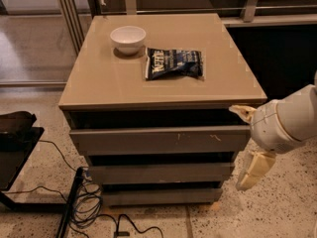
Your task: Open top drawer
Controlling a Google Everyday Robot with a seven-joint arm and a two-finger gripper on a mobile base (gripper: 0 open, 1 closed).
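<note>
A: The counter (109,83) looks like smooth tan laminate with a soft sheen. And the bowl (128,37)?
B: White and glossy, ceramic by the look of it. The chip bag (174,63) is dark, shiny, crinkled film.
A: The top drawer (158,140)?
B: A matt grey-taupe panel, flat, with pale scratches near its right end.
A: The gripper (237,148) at that right end?
B: Cream fingers (256,168), dull and plastic-looking, spread apart. The housing (285,125) behind them is a smooth white shell with a slight gloss.
A: The floor (292,207)?
B: Speckled terrazzo, polished. The cables (86,207) on it look black and rubbery.
</note>
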